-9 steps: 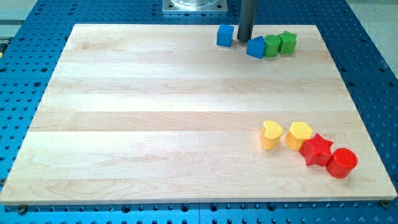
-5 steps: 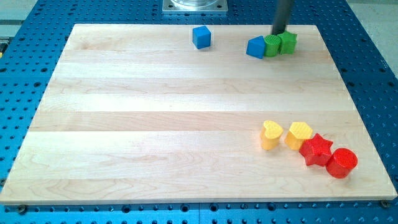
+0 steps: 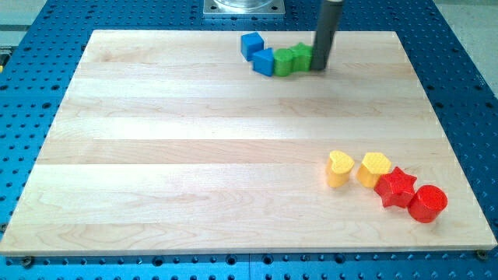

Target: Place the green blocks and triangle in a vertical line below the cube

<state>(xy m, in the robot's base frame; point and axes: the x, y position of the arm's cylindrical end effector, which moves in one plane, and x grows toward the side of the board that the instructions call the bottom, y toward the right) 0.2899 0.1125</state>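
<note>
Near the view's top, my tip point(image 3: 320, 68), a plain rod grasping nothing, touches and partly hides a green block point(image 3: 303, 56) in a row with another green block point(image 3: 285, 61), blue triangle point(image 3: 264, 62) and blue cube point(image 3: 251, 44), well apart from yellow and red blocks lower right.

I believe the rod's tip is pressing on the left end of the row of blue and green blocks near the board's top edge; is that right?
Not quite: the camera view shows my tip at the row's right end, against the green block there. The row, with another green block and the blue triangle, does lie near the top edge.
</note>
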